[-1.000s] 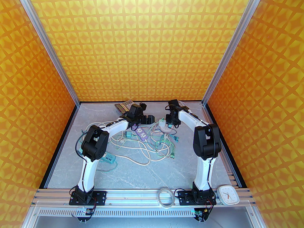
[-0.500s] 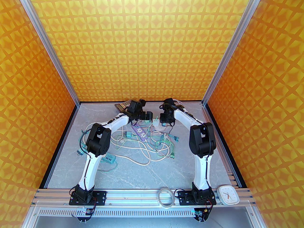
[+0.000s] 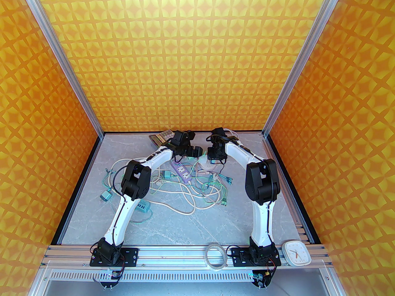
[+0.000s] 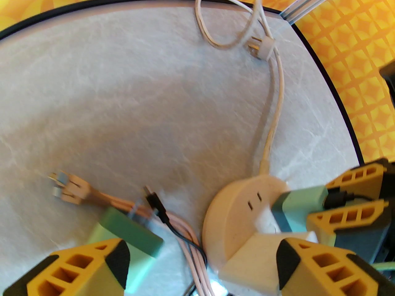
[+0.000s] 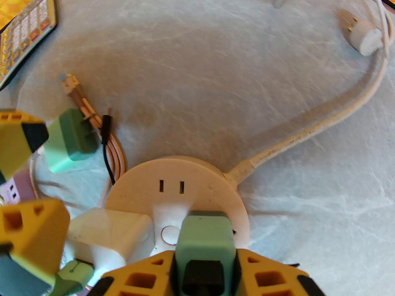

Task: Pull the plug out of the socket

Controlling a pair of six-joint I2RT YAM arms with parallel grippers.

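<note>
Fingers (image 5: 148, 276) of right end effector (image 5: 203, 257) clamp mint-green rectangular plug (image 5: 203, 233) in round cream socket (image 5: 185, 174); left end effector (image 4: 203, 257) wide open, empty.

Round cream plastic socket (image 5: 197, 177): one (one bare slot pair)
Purple plastic power strip (image 3: 184, 172): one
Square white clock (image 3: 296, 252): one
Clear tape roll (image 3: 216, 267): one

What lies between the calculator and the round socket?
In the right wrist view, a green adapter, pinkish cables and a black cable tip lie between calculator and round socket, whose green plug the right gripper clamps.
</note>
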